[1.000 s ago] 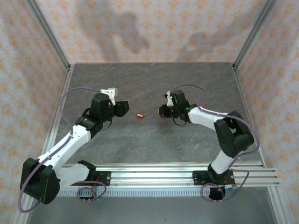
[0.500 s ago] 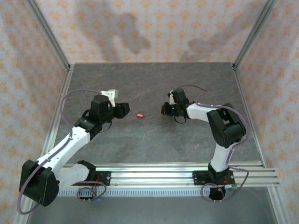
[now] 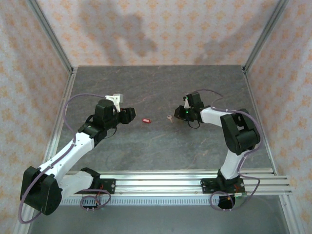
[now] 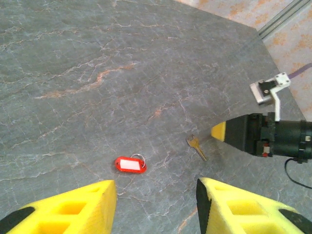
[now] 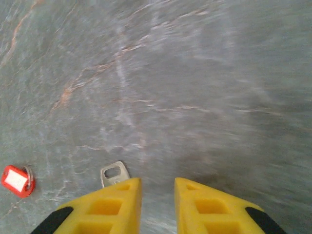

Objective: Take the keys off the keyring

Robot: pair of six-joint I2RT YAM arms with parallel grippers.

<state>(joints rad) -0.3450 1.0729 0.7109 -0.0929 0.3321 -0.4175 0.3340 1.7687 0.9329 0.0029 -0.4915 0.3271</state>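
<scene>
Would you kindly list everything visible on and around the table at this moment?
key: one, silvery-tan, flat on the table, apart from the tag, near the right gripper.
keyring tag: one, red with a white label and a small metal ring, on the table between the grippers.
table: one, grey, veined.
walls: pale with an orange pattern, behind and at both sides.
rail: silver, along the near edge.
left gripper: one, yellow fingers, open, empty.
right gripper: one, yellow fingers, narrowly open, empty.
</scene>
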